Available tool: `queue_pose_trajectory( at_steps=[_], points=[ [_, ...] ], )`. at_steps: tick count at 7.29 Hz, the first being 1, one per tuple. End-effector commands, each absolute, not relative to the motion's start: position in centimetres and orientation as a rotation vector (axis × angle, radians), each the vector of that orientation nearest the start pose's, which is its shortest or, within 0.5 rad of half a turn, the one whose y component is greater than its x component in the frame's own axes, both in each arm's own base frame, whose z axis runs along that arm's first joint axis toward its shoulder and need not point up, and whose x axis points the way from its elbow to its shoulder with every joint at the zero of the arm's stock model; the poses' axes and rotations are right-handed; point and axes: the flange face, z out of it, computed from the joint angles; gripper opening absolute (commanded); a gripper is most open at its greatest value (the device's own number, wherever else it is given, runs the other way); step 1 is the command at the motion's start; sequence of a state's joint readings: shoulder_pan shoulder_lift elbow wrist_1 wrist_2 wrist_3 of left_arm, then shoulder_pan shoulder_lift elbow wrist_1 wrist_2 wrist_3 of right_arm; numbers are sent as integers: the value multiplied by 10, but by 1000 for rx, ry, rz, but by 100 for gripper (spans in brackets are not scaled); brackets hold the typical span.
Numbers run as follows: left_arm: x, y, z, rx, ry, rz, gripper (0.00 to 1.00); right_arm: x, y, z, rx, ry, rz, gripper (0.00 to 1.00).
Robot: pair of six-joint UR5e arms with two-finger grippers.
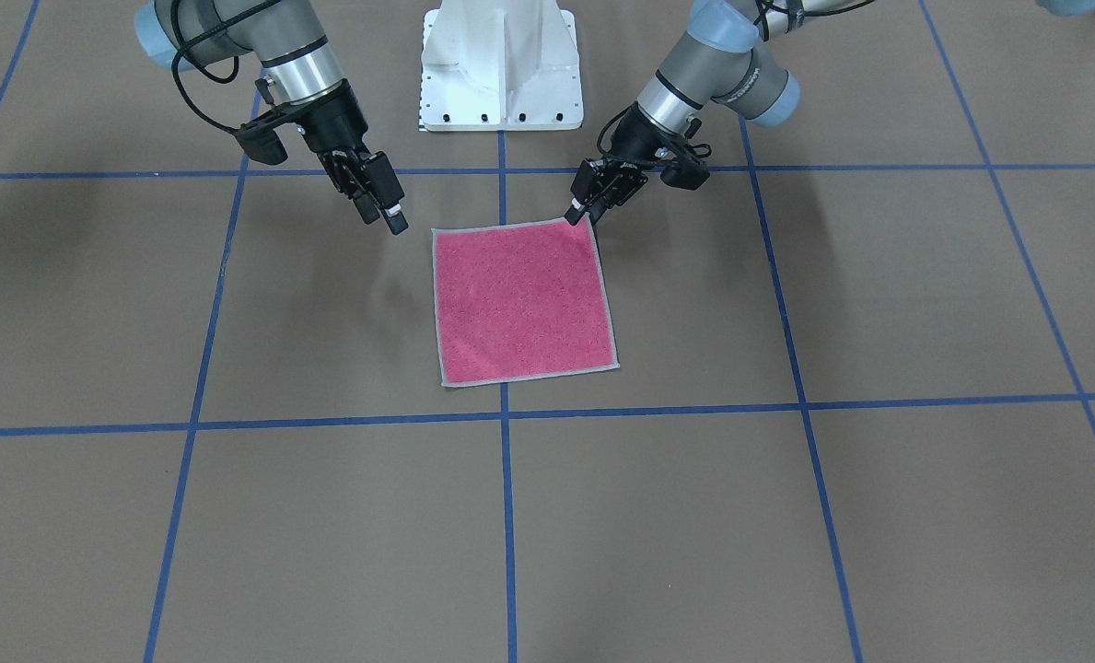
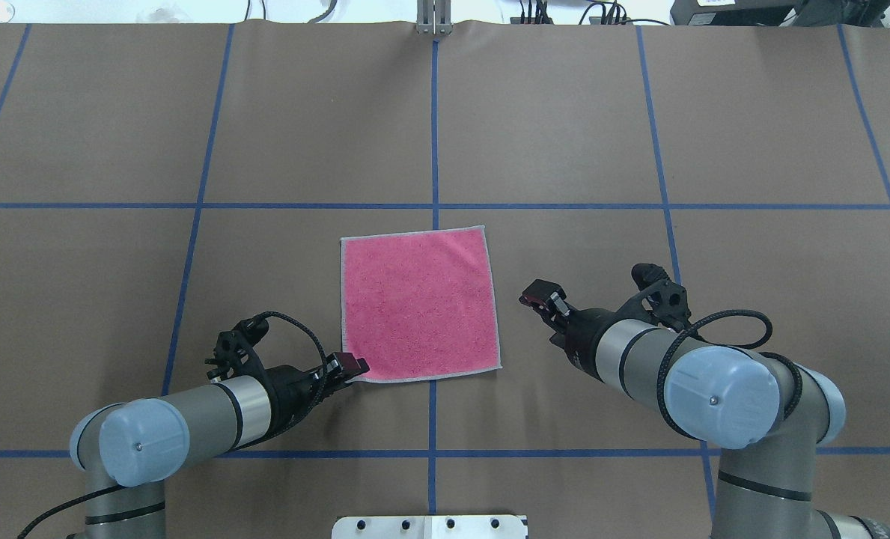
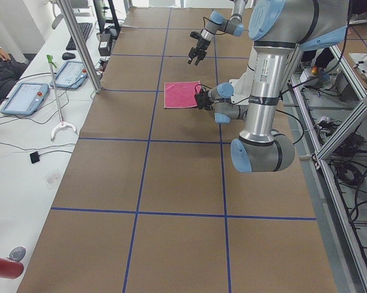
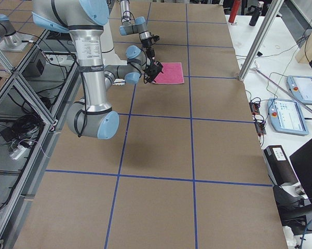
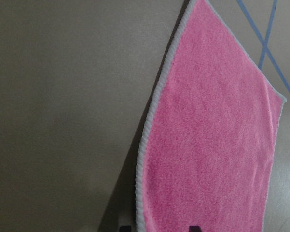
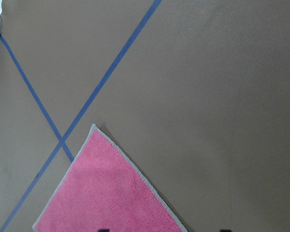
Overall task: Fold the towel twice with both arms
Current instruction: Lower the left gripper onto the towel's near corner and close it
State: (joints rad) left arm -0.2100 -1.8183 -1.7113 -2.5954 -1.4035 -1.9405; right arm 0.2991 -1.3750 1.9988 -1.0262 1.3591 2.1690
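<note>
The towel (image 1: 524, 304), a small square terry cloth with a light grey stitched border, lies flat, pink face up, in the middle of the brown, blue-taped surface (image 1: 786, 516). We see the left end effector (image 1: 580, 214) at its near left corner, released, fingers straddling the border. The right end effector (image 1: 379, 214) hangs released, apart from the near right corner. We would bring the right one onto that corner, pinch both corners together, then lift evenly. White side benches (image 3: 24, 177) carry blue teach pendants (image 3: 24, 97).
</note>
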Motion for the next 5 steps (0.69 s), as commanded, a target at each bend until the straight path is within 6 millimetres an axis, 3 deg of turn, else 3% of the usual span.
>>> queue_pose_trajectory(
  at_steps=[1, 5],
  points=[
    [537, -263, 344, 21, 1439, -590, 41, -461, -304, 296, 13, -1228, 911, 81],
    [537, -262, 343, 20, 1442, -587, 24, -462, -304, 297, 12, -1226, 911, 81]
  ],
)
